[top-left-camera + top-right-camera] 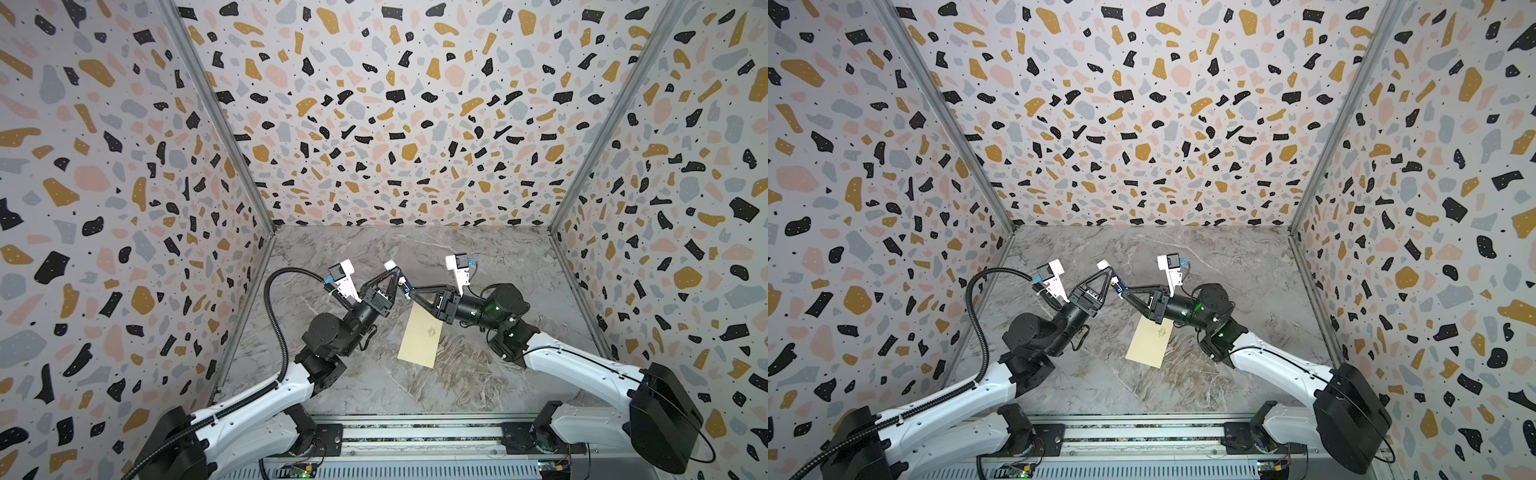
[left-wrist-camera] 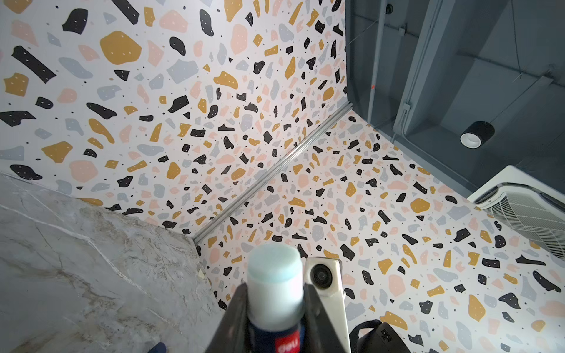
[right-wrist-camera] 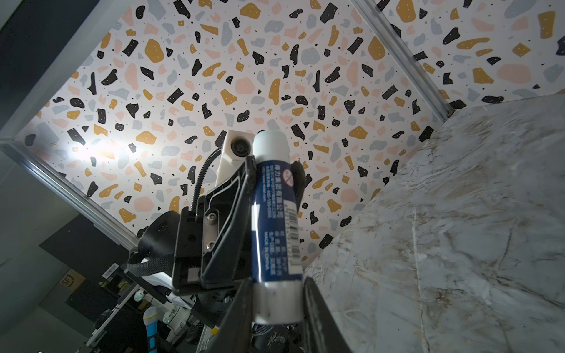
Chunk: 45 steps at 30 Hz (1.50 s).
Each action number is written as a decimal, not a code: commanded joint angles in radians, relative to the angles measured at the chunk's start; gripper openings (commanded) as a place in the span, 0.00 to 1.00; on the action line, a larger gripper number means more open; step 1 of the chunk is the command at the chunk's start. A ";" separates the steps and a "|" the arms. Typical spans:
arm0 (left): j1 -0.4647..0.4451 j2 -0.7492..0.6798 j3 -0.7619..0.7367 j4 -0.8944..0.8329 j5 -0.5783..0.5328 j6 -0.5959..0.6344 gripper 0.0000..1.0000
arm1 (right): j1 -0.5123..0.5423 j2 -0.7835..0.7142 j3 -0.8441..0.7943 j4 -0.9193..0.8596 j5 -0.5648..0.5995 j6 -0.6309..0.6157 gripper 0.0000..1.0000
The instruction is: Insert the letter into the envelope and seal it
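**Glue stick (image 1: pixel 402 283) pinched from both ends**

Both arms meet up over the middle of the marble table (image 1: pixel 478 253). The left gripper (image 2: pixel 275 295) is clamped on the glue stick just below its pale end. The right gripper (image 3: pixel 276 295) is squeezed onto the greyish opposite end, so the blue tube bridges the two. In both top views the envelope (image 1: pixel 419 340) (image 1: pixel 1148 345) lies flat on the table, emblem side up, at a slant. Its far corner is tucked under the right gripper. Can't see the flap from here.
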 commanded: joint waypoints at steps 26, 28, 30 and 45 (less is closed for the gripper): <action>-0.011 0.033 -0.006 -0.077 -0.020 0.094 0.00 | 0.501 0.109 0.429 -0.548 1.173 -1.024 0.10; -0.011 0.037 -0.005 -0.078 -0.020 0.093 0.00 | 0.540 0.149 0.441 -0.511 1.270 -1.124 0.09; -0.011 0.039 -0.005 -0.078 -0.019 0.093 0.00 | 0.569 0.187 0.449 -0.463 1.351 -1.223 0.10; -0.011 0.020 0.001 -0.084 -0.022 0.101 0.00 | 0.571 0.159 0.403 -0.427 1.252 -1.195 0.31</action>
